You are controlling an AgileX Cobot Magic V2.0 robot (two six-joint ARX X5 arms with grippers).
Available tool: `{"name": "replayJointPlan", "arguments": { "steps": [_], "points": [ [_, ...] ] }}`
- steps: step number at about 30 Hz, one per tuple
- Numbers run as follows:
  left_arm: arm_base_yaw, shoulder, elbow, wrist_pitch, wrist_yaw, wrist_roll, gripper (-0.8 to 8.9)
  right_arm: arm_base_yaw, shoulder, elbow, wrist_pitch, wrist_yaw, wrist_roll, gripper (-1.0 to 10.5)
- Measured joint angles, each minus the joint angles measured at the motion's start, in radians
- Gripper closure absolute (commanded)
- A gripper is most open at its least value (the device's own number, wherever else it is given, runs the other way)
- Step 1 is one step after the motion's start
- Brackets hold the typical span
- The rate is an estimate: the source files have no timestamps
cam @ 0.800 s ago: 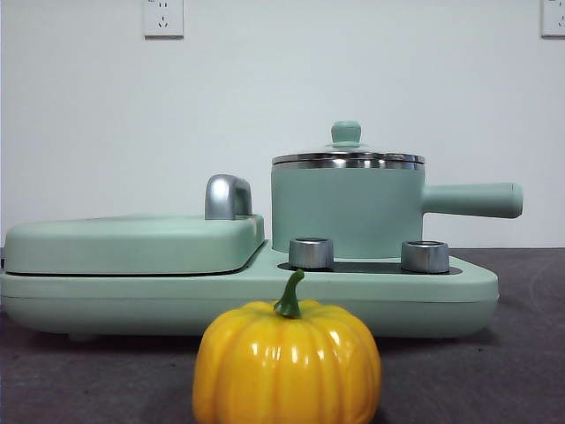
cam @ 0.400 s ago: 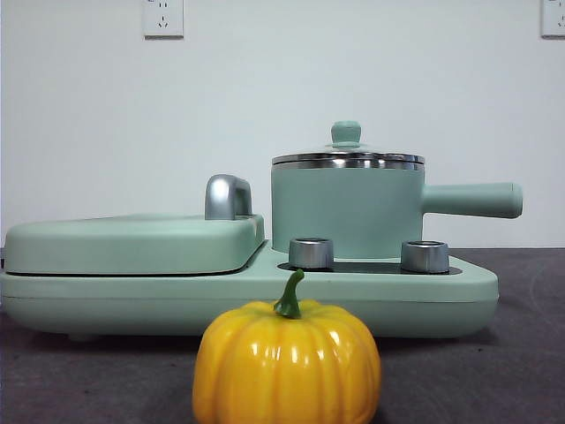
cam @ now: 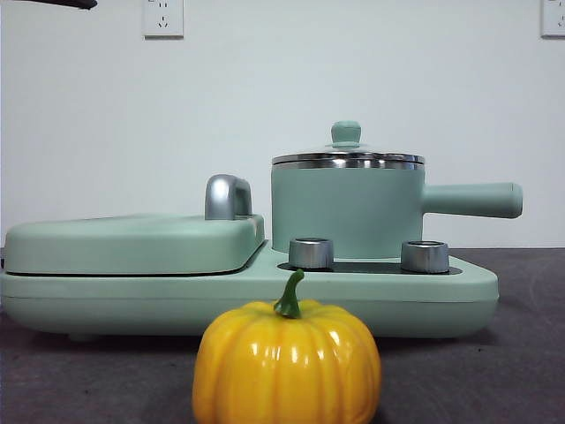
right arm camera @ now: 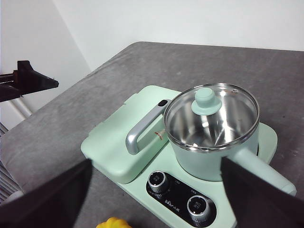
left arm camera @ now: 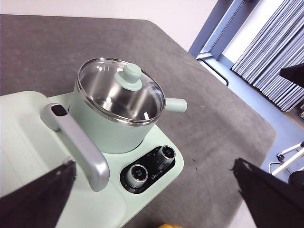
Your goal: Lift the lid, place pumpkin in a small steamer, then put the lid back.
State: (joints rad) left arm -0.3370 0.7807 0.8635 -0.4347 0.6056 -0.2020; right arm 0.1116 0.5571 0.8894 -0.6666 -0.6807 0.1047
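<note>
The small steamer stands on the right part of a mint-green cooker base, its long handle pointing right. The lid with its mint knob sits shut on it. The pumpkin stands on the grey table in front of the cooker, near the camera. Both grippers hang high above the table, apart from everything. My left gripper is open and empty, looking down on the steamer and lid. My right gripper is open and empty above the steamer, the lid and the pumpkin.
The wide flat griddle cover with its chrome handle fills the cooker's left half. Two steel knobs sit in front of the pot. A black arm tip shows at the top left corner. The table's edge lies beyond the pot's handle.
A black arm tip has come into the top left corner of the front view. The pot, lid and pumpkin have not moved.
</note>
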Motion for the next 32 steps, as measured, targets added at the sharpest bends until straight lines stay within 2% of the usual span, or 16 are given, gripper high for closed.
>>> {"name": "replayJointPlan", "arguments": {
  "steps": [8,15,26,32],
  "points": [
    [-0.038,0.046,0.007,0.004,0.0,-0.008,2.51,0.0,0.0,0.0,0.0,0.0,0.017,4.8],
    [-0.119,0.227,0.119,0.002,-0.042,0.002,2.56,0.0,0.0,0.0,0.0,0.0,0.034,4.8],
    [-0.259,0.618,0.469,-0.026,-0.219,0.135,2.56,0.0,0.0,0.0,0.0,0.0,0.035,4.8],
    [-0.294,0.798,0.605,0.064,-0.269,0.199,2.6,0.0,0.0,0.0,0.0,0.0,0.035,4.8]
  ]
}}
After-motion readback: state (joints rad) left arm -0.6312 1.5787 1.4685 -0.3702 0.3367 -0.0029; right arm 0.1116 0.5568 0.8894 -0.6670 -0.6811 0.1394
